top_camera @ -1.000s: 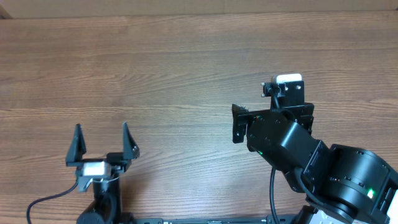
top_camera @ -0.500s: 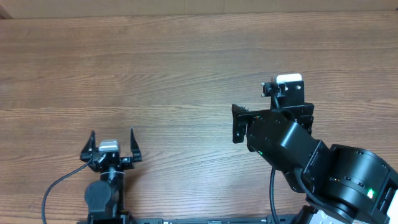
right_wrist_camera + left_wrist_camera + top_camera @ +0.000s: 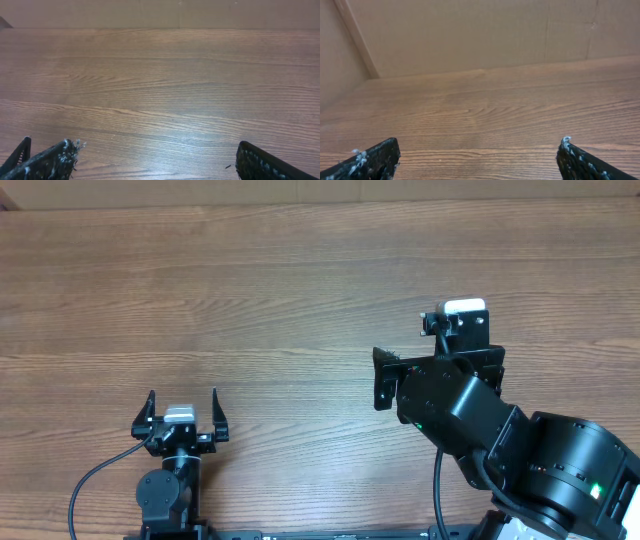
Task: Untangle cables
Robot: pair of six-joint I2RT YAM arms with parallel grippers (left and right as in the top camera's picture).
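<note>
The cables are out of view in both wrist views; only bare wood shows. My left gripper [image 3: 182, 406] sits near the table's front edge on the left, open, with nothing between its fingers. In the left wrist view the left gripper [image 3: 477, 146] has its two dark fingertips [image 3: 380, 155] far apart over bare wood. My right arm [image 3: 450, 380] is folded at the front right. In the right wrist view the right gripper [image 3: 157, 152] is open wide over bare tabletop, with nothing between its fingers.
The wooden table [image 3: 300, 280] stretches back to a brown cardboard wall [image 3: 470, 35]. A thick black robot cable [image 3: 85, 488] loops from the left arm's base at the front edge. The bulky right arm base [image 3: 570, 470] fills the front right corner.
The left gripper has shifted a little to the right and looks smaller and lower than a second ago, still open. The right arm has not moved.
</note>
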